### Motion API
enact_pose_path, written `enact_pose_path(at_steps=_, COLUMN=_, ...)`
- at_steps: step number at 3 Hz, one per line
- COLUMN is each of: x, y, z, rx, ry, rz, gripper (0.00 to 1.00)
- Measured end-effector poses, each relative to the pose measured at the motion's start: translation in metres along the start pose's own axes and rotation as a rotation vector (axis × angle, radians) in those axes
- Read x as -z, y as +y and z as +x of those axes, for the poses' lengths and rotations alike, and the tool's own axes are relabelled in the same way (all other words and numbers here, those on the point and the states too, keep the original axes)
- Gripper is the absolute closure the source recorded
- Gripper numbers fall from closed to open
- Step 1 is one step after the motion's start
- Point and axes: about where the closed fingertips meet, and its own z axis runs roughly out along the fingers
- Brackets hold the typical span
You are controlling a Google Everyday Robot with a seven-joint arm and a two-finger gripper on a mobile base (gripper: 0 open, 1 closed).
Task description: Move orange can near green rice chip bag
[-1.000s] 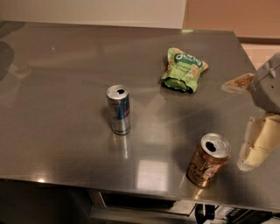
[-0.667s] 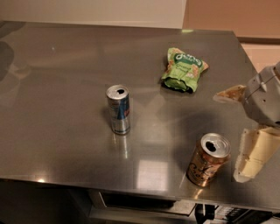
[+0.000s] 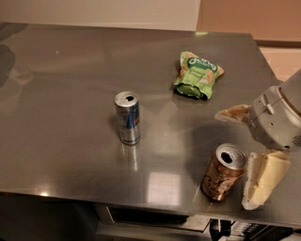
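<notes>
Below the front edge of the table [image 3: 70,141], at the bottom of the frame, everything is dark; I can make out only a pale ledge and some blurred shapes under it. My arm is cut off by the right edge, so only the grey, rounded wrist [image 3: 277,117] and what hangs from it show.

My gripper [image 3: 236,159] sits at the lower right, over the table's front right corner, spread wide and holding nothing. The near finger [image 3: 264,179] is pale and blocky and points down and to the left, its tip close to the table's front edge. The far finger [image 3: 233,113] is tan and reaches out to the left from the wrist, higher in the frame.

The orange can [image 3: 222,176] stands upright near the front edge, just left of the near finger and below the far one. In the frame it falls within the open span, but I cannot tell whether either finger touches it. Its silver top is open, and the dark script on its side is too blurred to read.

Further back, left of centre, a silver-and-blue can [image 3: 128,117] stands upright, well apart from the orange one. Beyond it, in the upper right of the table, the green rice chip bag [image 3: 197,75] lies flat and crumpled. A pale wall [image 3: 94,12] closes the top of the frame.
</notes>
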Motion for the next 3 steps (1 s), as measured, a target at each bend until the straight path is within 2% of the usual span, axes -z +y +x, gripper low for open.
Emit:
enact_pose_path(at_steps=1, x=-0.0045, y=0.0068, z=-0.0056, rx=0.024, ry=-0.018, rz=-0.025, gripper=0.16)
enact_pose_path(at_steps=2, x=-0.0056, y=0.0119, z=-0.0084, rx=0.041, ry=-0.027, rz=-0.038, gripper=0.41)
enact_pose_path(at_steps=3, x=0.0001, y=0.0091, z=-0.0085, rx=0.024, ry=-0.036, rz=-0.035, gripper=0.64)
